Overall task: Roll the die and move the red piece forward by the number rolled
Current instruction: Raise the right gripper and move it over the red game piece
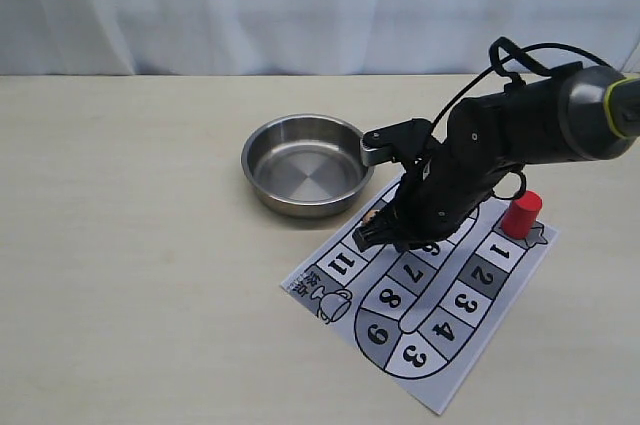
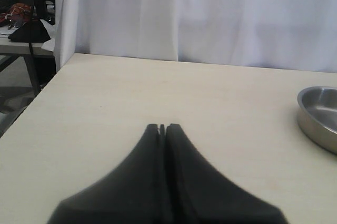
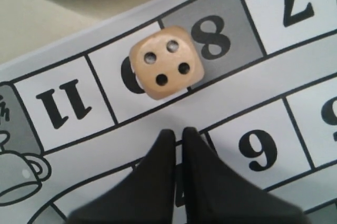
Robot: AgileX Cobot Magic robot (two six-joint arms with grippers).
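The die [image 3: 167,68], a pale beige cube with four dark dots on top, lies on the paper game board [image 3: 68,145]. It covers the line between the square beside 11 and the grey 8 square. My right gripper [image 3: 179,132] hovers just short of it, fingers together with only a slit between them and nothing held. In the exterior view that gripper [image 1: 376,235] is low over the board's far edge and hides most of the die. The red piece [image 1: 521,213] stands upright beside square 1. My left gripper [image 2: 162,126] is shut over bare table.
A steel bowl [image 1: 305,163] stands just beyond the board [image 1: 440,345], its inside bare; its rim also shows in the left wrist view [image 2: 321,116]. The right arm [image 1: 520,130] reaches over the board's middle. White curtain at the back.
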